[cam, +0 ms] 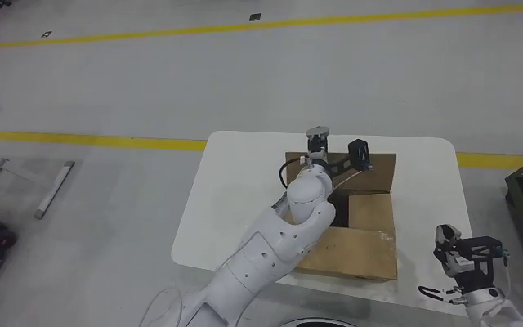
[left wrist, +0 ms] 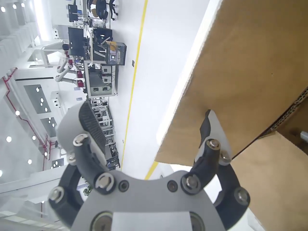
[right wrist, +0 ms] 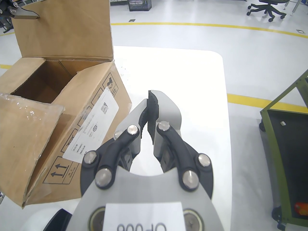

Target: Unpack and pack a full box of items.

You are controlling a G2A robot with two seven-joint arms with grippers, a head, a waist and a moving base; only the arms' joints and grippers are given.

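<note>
A brown cardboard box (cam: 368, 245) stands open on the right half of the white table (cam: 237, 196). Its far flap (right wrist: 65, 22) stands upright. My left gripper (cam: 339, 144) is at that flap's top corner and is open. In the left wrist view the left gripper (left wrist: 146, 118) is at the flap (left wrist: 240, 61), one fingertip (left wrist: 211, 126) against its face. The box (right wrist: 91, 111) has a white label on its side, and its inside looks dark. My right gripper (right wrist: 149, 111) is shut on nothing and hangs over the table (right wrist: 182, 73) beside the box. From above, the right gripper (cam: 451, 239) is near the table's right front corner.
A green cart (right wrist: 284, 126) stands on the floor right of the table, also at the picture's edge (cam: 515, 192) from above. The box's near flap (right wrist: 24, 126) carries clear tape and leans outward. A grey bar (cam: 53, 188) lies on the floor far left.
</note>
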